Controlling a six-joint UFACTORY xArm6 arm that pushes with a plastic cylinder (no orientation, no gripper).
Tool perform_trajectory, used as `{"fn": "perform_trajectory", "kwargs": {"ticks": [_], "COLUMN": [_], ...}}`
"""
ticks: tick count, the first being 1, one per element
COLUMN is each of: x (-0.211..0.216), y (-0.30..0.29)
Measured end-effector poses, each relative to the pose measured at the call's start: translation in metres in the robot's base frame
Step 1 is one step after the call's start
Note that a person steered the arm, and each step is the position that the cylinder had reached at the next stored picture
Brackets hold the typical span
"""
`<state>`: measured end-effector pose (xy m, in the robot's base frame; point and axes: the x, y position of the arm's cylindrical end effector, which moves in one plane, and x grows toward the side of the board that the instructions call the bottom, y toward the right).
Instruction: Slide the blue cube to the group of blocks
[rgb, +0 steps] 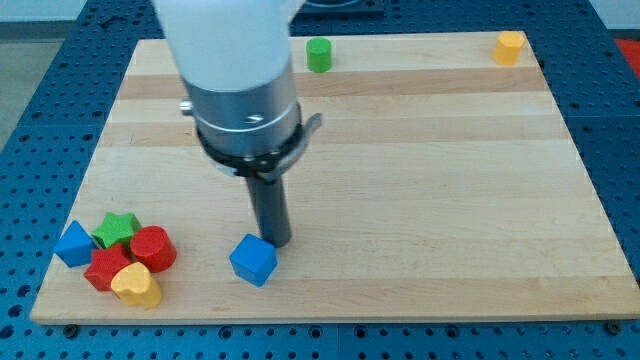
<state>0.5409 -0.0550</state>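
The blue cube lies near the board's bottom edge, left of centre. My tip stands just above and to the right of it, touching or nearly touching its upper right corner. The group of blocks sits at the bottom left corner: a blue triangular block, a green star, a red cylinder, a red block and a yellow heart, packed together. The blue cube is apart from the group, a short way to its right.
A green cylinder stands near the board's top edge at centre. A yellow block sits at the top right corner. The wooden board rests on a blue perforated table. The arm's white and grey body hides part of the upper left board.
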Motion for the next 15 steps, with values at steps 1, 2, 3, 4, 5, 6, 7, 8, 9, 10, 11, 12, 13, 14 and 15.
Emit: {"fn": "perform_trajectory", "kwargs": {"ticks": [1,2,3,4,5,6,7,8,9,10,11,12,13,14,15], "x": [0.006,0.026,0.045,0.049,0.042,0.033,0.03,0.027,0.022,0.011,0.011,0.011,0.011,0.011,0.011], "y": [0.022,0.023,0.012,-0.005,-0.009,0.007,0.04,0.045,0.038,0.034,0.022,0.003,-0.023,-0.046,-0.062]}}
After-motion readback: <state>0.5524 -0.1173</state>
